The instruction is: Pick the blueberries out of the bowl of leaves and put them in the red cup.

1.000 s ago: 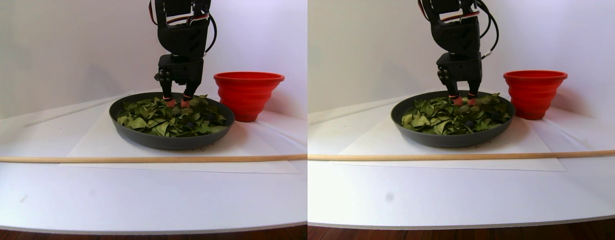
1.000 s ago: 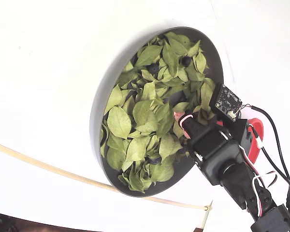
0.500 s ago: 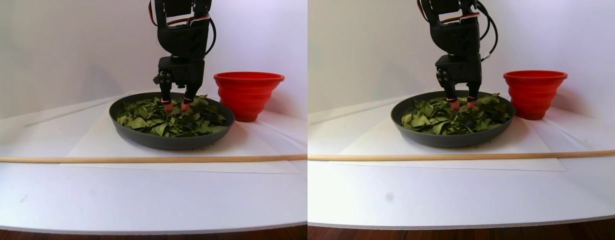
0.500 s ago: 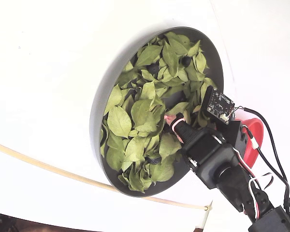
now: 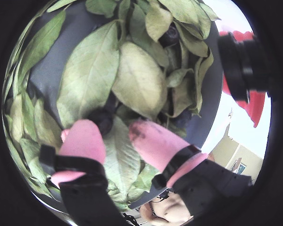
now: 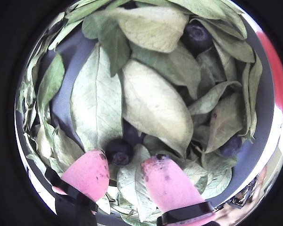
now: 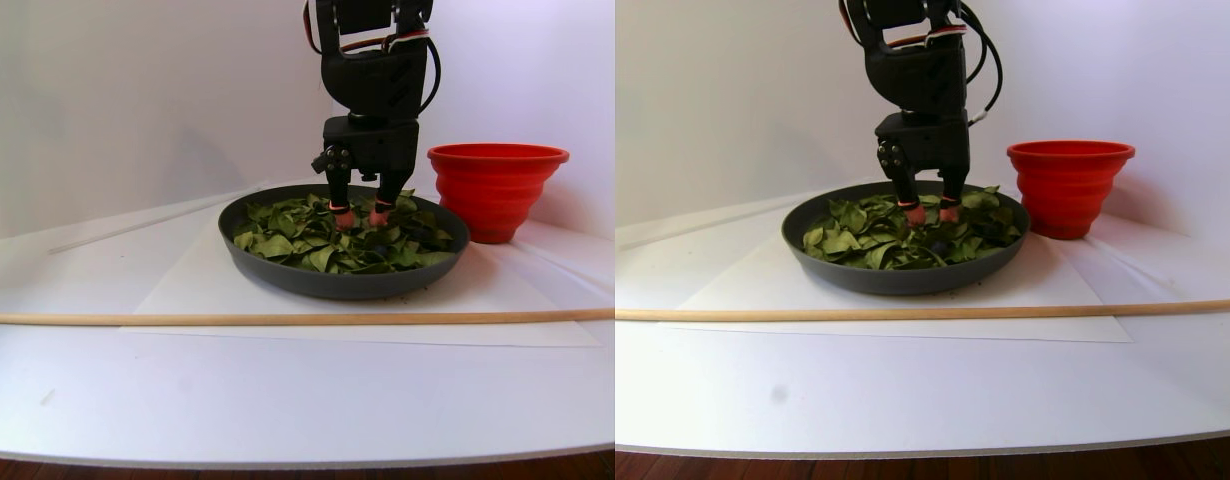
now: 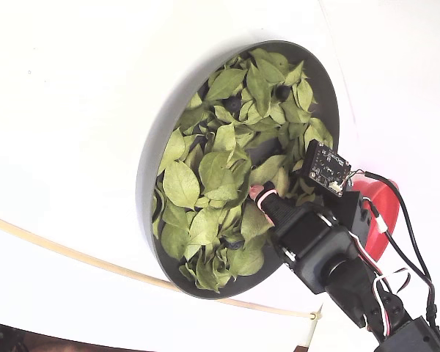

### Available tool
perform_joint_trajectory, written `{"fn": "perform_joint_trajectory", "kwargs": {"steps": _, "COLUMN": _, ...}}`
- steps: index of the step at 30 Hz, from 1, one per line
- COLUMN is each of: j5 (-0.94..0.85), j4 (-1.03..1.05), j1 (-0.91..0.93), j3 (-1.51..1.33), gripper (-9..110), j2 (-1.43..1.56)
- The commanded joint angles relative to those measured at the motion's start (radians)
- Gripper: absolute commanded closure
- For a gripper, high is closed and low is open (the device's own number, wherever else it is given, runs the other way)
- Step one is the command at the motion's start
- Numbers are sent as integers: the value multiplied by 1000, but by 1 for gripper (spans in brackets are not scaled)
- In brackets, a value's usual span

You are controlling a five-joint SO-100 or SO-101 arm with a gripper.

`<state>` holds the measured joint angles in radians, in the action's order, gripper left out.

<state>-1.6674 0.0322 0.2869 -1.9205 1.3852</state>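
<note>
A thin wooden stick [image 7: 275, 319] lies across the white tabletop [image 7: 275, 400] nearest the camera. Behind it, the grey bowl [image 7: 345, 283] holds green leaves [image 6: 151, 103] and dark blueberries [image 6: 119, 150]. The end effector [image 6: 127, 172] hovers in the bowl, pink fingertips [image 6: 87, 173] parted, gripping nothing, one berry just ahead. Beyond stands the red cup [image 7: 497, 190].

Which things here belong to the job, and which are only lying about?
Job: berries, leaves, bowl, red cup, open pincer.
Lying about: wooden stick, white paper sheet under the bowl.
</note>
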Motion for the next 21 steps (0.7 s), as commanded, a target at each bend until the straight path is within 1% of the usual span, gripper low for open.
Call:
{"fn": "perform_joint_trajectory", "kwargs": {"steps": 1, "j5": -2, "j4": -23, "j1": 20, "j3": -6, "gripper": 88, "j2": 84}}
{"fn": "perform_joint_trajectory", "kwargs": {"steps": 21, "j5": 32, "j4": -69, "j1": -3, "j3": -25, "gripper": 87, "j2": 48}}
